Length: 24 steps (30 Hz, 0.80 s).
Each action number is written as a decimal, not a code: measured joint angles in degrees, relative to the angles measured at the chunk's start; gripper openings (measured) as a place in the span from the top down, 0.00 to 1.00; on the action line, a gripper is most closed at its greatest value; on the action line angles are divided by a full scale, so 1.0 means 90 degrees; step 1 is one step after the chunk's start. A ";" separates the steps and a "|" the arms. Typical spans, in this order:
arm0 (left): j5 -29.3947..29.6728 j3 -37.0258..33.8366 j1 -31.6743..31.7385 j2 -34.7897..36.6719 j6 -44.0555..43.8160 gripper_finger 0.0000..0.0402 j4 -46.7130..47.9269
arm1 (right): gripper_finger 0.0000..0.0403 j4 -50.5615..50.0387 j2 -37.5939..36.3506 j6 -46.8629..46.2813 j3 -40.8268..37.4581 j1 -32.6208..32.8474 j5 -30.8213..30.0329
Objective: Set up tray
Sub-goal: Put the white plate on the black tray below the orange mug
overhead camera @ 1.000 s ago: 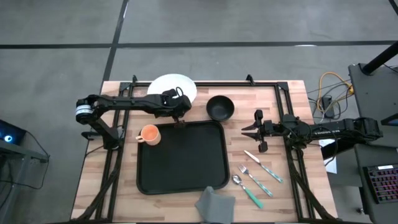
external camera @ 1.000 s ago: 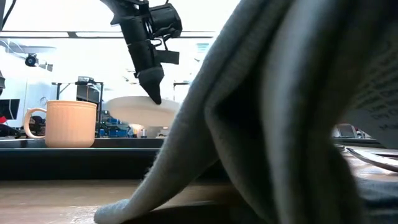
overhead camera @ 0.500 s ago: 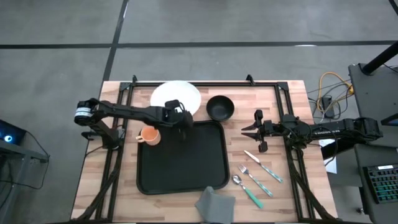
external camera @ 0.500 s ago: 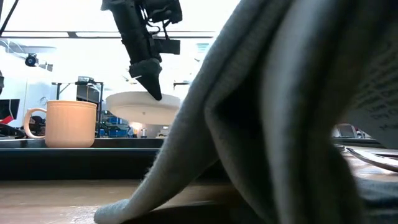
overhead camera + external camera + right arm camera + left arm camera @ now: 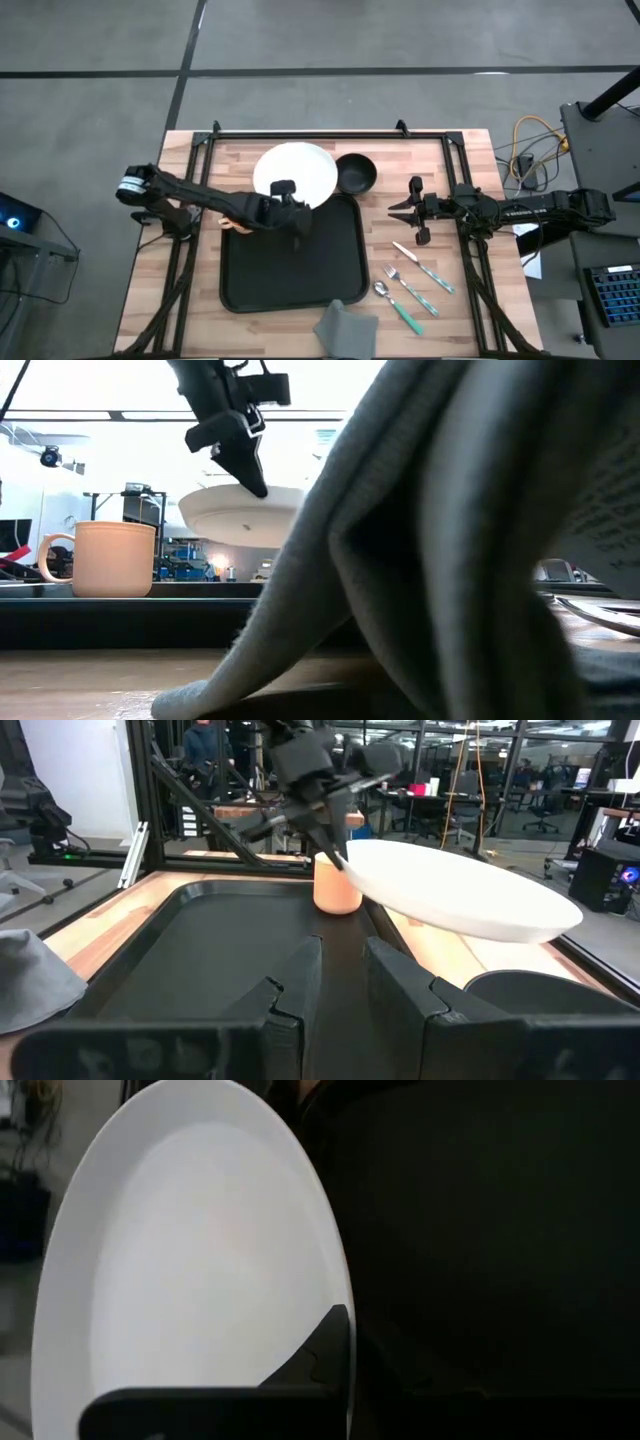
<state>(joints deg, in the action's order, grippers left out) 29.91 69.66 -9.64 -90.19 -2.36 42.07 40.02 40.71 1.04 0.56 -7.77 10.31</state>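
The round white plate (image 5: 300, 170) hangs in the air over the far edge of the black tray (image 5: 290, 265). My left gripper (image 5: 291, 208) is shut on the plate's near rim. In the low view the plate (image 5: 245, 520) floats above the tray's rim (image 5: 120, 605). The orange mug (image 5: 105, 558) stands on the tray's far left corner, and my left arm hides most of it from above. My right gripper (image 5: 412, 215) waits open over the table, right of the tray. My left gripper pinches the plate's near rim (image 5: 343, 1342) between its two fingers. One finger (image 5: 315, 1365) lies on the plate's upper face; the other is hidden beneath. The fingers slant down from above (image 5: 250, 475). The plate is lifted clear and tilts slightly (image 5: 460, 895).
A black bowl (image 5: 355, 172) sits on the table just right of the plate. A fork (image 5: 425, 268) and other teal-handled cutlery (image 5: 400, 308) lie right of the tray. A grey napkin (image 5: 345, 328) lies at the near edge and fills much of the low view.
My left gripper has kept its hold on the plate's rim, risen, and moved toward the table's near and right sides. The plate has come up off the table behind the tray and now hangs partly over the tray's far edge.
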 joint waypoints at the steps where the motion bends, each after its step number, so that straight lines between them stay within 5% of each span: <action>1: 0.0069 0.0015 -0.0094 0.0000 -0.0004 1.00 -0.0005 | 0.83 0.0001 0.0000 0.0000 0.0000 0.0000 0.0000; 24: 0.0052 0.0050 -0.2164 0.0000 -0.0166 1.00 -0.0109 | 0.83 -0.0048 -0.0002 0.0000 0.0000 0.0000 -0.0051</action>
<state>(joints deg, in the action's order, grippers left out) 30.39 70.10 -29.12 -90.19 -3.85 41.08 39.59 40.69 1.04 0.56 -7.77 9.85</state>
